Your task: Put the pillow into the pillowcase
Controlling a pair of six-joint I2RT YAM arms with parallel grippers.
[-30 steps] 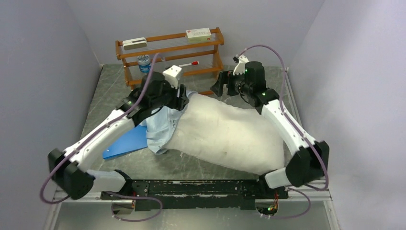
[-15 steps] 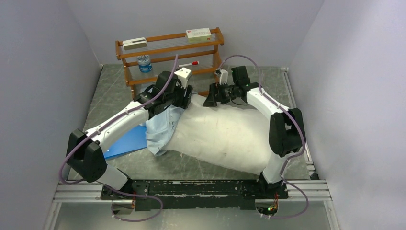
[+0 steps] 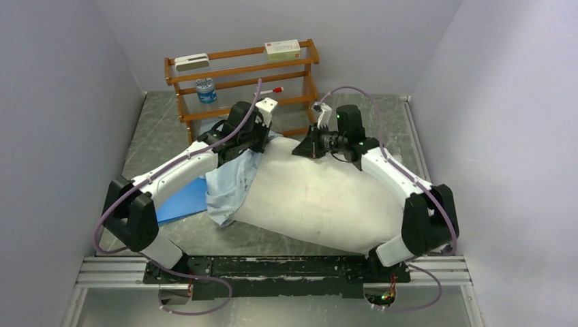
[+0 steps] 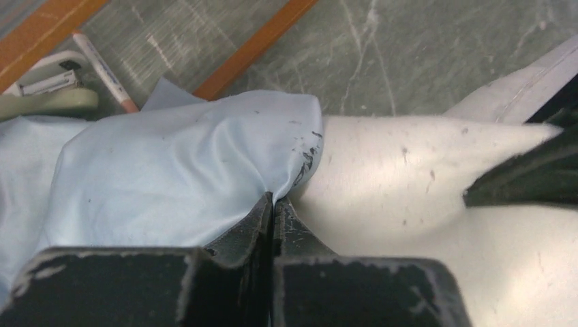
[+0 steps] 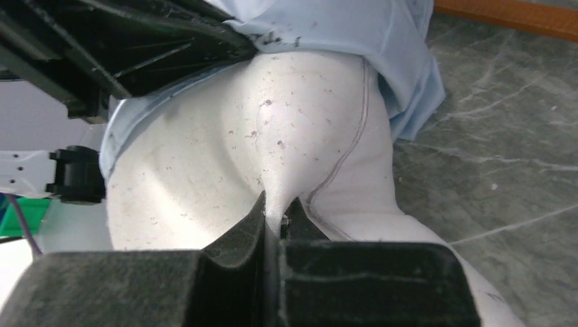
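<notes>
Pillow [image 3: 320, 197]: lay across table [image 3: 157, 129], left end inside pillowcase [image 3: 228, 184]. Wrist views alone showed grips: left gripper [image 4: 274, 203] pinched pillowcase hem; right gripper [image 5: 276, 208] pinched a pillow fold at its far edge.

The left end of the pillow [image 3: 327, 197] is hidden under the pillowcase [image 3: 228, 184], which also partly hides the blue sheet [image 3: 178, 206].
</notes>
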